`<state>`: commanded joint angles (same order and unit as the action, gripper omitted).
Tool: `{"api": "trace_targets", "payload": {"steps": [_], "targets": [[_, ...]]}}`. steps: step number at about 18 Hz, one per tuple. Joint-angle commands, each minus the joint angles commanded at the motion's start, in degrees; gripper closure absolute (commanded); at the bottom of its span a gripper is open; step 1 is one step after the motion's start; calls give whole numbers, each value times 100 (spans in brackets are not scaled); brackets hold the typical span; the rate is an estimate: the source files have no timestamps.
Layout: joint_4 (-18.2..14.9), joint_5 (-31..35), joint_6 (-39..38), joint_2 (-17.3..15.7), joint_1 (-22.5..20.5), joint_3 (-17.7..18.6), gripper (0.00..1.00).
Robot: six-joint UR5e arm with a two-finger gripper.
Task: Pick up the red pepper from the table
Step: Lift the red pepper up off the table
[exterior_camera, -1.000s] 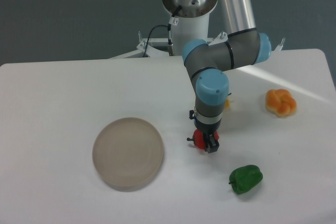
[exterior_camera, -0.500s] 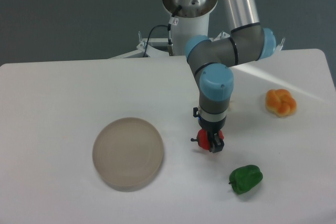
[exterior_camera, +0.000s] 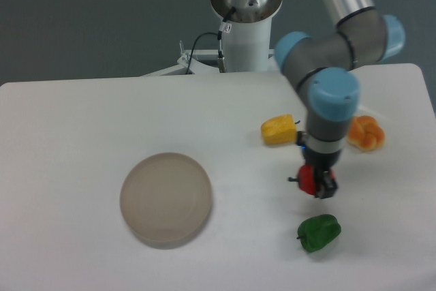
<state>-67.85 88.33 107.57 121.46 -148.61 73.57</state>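
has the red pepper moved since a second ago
Yes. The red pepper, held in the pincer, has gone right, away from the plate; it now sits above the green pepper, which has stayed put.

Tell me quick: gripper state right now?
Gripper: closed on the red pepper, jaws clamped on either side of it.

Glossy red pepper (exterior_camera: 308, 178), matte table (exterior_camera: 82, 127)

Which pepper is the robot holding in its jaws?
The red pepper. It sits between the gripper's jaws, while the yellow pepper and green pepper lie free on the table.
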Motion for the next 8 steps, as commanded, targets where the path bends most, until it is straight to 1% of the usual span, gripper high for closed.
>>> {"api": "trace_targets", "payload": {"steps": [3,8], "targets": [[-44,9,308,123,-141,-229,45],[-44,0,309,124,-177,-229,45]]}}
